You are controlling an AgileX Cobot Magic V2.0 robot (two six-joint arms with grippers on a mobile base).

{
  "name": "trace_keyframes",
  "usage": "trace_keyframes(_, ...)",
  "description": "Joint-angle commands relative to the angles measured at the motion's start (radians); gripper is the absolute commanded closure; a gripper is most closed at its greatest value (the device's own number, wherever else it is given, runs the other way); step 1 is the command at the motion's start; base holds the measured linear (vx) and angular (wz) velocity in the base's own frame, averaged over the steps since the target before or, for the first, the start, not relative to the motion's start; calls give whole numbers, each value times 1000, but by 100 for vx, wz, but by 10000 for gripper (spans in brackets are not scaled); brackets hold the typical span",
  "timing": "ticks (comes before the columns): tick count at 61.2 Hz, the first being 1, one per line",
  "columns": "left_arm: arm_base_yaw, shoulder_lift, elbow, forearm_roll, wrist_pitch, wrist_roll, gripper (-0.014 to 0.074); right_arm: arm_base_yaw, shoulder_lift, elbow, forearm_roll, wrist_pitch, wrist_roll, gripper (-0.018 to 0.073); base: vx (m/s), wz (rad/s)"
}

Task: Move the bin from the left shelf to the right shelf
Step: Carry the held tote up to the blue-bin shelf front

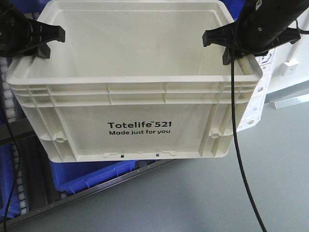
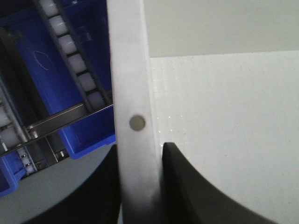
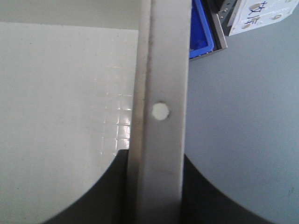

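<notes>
Two grips hold: the left end effector (image 1: 50, 42) and right end effector (image 1: 217, 48) each clamp a side rim of the bin (image 1: 140, 96), hanging mid-frame; we should carry it level, both moving rightward in step.

bin (image 1: 145, 106): wht plastic, smooth, semi-matt | blue bins (image 1: 91, 176): glossy plastic | shelf rail (image 2: 70, 116): bare metal | floor (image 1: 207, 198): gry, matt, smooth

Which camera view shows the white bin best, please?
The exterior front-facing view. It shows nearly the whole bin: front wall, black print, ribbed rim and inside. The left wrist view shows only a strip of its rim and some of the inside; the right wrist view shows another rim strip and inside.
</notes>
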Motion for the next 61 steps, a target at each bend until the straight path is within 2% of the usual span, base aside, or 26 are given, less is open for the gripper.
trace_keyframes(1, 0, -55, -35, 38, -79, 28, 497, -16, -58, -39, -77, -76, -6, 549, -2, 37)
trace_keyframes(61, 0, -55, -35, 38, -79, 28, 497, -16, -58, -39, -77, -76, -6, 549, 2, 24)
